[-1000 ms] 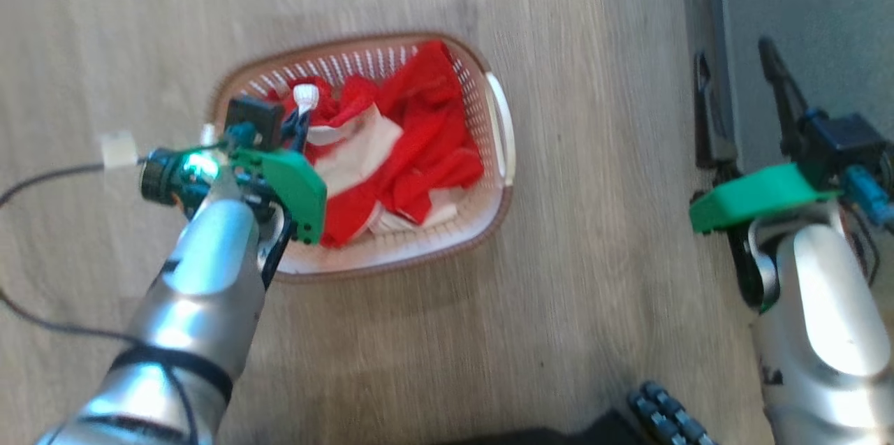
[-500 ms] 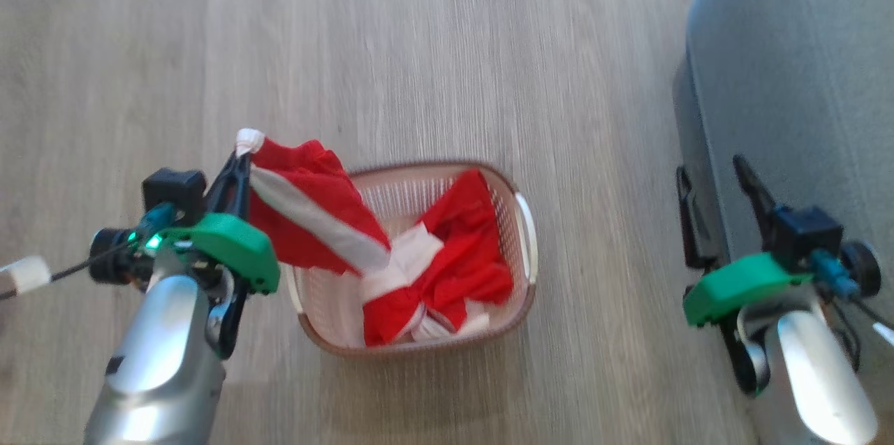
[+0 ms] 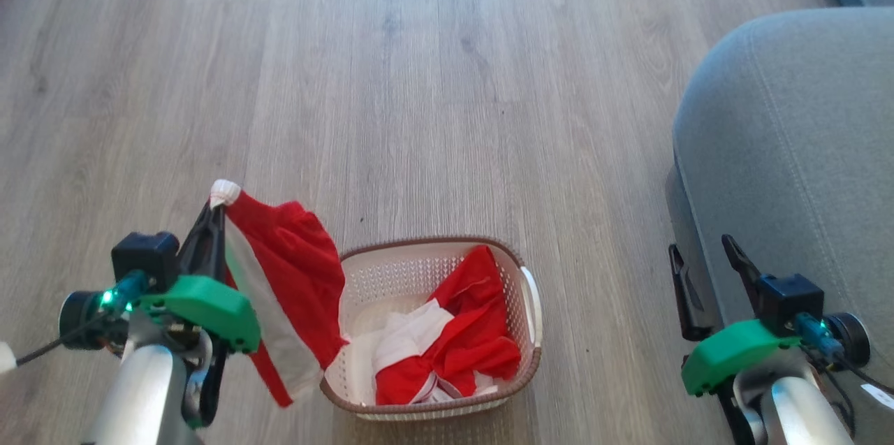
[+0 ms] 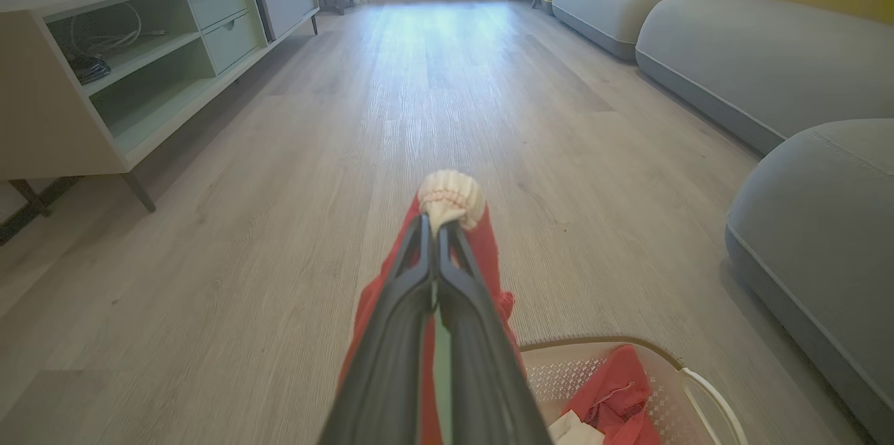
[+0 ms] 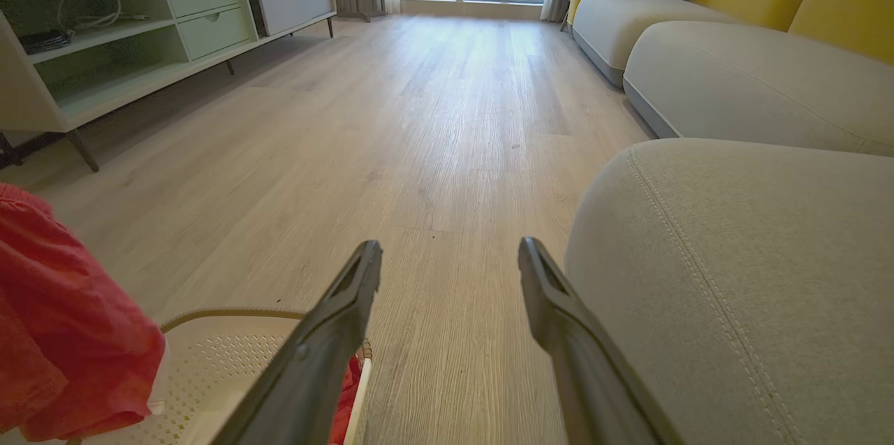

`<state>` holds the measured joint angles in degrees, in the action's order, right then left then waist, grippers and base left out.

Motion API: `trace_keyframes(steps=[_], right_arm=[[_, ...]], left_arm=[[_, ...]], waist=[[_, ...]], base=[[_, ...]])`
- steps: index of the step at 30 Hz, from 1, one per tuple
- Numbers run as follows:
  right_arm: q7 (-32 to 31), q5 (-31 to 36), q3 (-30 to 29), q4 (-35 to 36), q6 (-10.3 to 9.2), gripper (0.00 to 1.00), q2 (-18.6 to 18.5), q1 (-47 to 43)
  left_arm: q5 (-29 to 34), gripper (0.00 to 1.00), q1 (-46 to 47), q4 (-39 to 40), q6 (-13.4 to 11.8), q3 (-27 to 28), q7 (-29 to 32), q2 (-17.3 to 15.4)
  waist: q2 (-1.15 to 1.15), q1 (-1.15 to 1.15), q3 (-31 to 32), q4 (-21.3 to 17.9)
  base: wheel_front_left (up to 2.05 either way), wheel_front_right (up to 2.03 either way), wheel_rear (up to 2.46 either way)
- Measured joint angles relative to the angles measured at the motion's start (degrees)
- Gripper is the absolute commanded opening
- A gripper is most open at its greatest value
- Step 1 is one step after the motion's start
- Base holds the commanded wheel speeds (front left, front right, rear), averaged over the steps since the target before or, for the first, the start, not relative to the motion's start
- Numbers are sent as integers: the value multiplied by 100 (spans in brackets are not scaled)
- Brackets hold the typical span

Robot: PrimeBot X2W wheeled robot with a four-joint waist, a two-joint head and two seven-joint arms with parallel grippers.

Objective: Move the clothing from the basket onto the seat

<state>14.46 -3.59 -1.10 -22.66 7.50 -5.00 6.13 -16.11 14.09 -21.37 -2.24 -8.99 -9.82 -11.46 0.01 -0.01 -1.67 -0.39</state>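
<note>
In the head view my left tool [image 3: 211,216] sits at about 8 o'clock. Its two dark fingers are pinched tight together on the white bunched end of a red-and-white garment [image 3: 293,277]. The garment hangs from the fingertips, lifted above the wooden floor [image 3: 419,82]. Its lower folds overlap the 9 o'clock rim of the basket [image 3: 419,245] in this view, and I cannot tell whether cloth and rim touch. The left wrist view shows the same grip, with both fingers closed against each other and the white knot of fabric poking out past their tips.

The basket stands on the floor at 6 o'clock of the head view. The remaining clothing [image 3: 468,340], red with white bands, lies crumpled in it, heaped toward its 3 o'clock wall.

The seat [image 3: 789,151] fills the 3 o'clock side of the view, apart from the basket, with a strip of floor between them. My right tool [image 3: 698,246] is at 4 o'clock, just beside the seat's edge. Its fingers are spread wide with nothing between them, and in the right wrist view I see floor through the gap.
</note>
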Motion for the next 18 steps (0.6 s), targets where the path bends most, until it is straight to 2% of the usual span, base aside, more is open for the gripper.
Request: trace_keyframes(steps=[9, 18], right_arm=[[0, 7, 41, 10, 0, 100, -5, -20], [0, 7, 118, 8, 0, 100, -66, -20]], left_arm=[[-2, 0, -313, 948, -152, -30, 394, -14], [-2, 0, -501, 1131, -194, -108, 506, -51]], waist=[[0, 0, 91, 87], [0, 0, 126, 95]], base=[[0, 0, 0], [0, 0, 0]])
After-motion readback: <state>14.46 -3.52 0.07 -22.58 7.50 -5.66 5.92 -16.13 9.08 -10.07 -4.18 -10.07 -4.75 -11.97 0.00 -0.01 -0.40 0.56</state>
